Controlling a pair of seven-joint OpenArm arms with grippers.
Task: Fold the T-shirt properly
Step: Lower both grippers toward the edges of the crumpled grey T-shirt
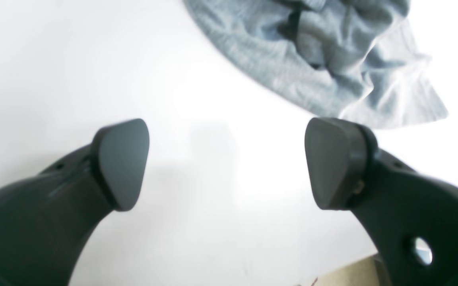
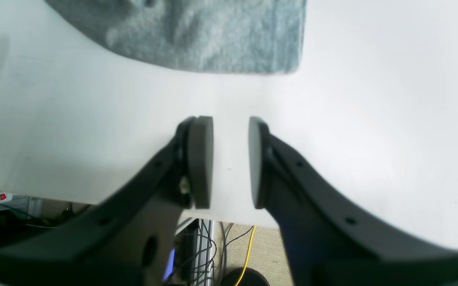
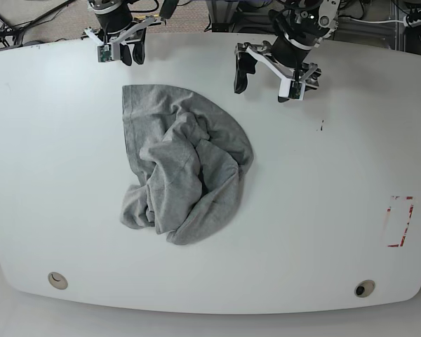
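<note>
The T-shirt [image 3: 182, 168] lies crumpled mid-desk [image 3: 323, 210], somewhat toward the far edge. The left claw [image 3: 265, 78] gapes wide, empty. The right claw [image 3: 126, 49], by the far edge, stands narrowly parted, holding nothing.

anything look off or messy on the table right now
The T-shirt lies crumpled in a bunched heap on the white table rather than spread flat. There are also red marks near the table's edge.

Left pincer [image 1: 227, 163] wide, right pincer [image 2: 231, 163] narrowly parted
</note>
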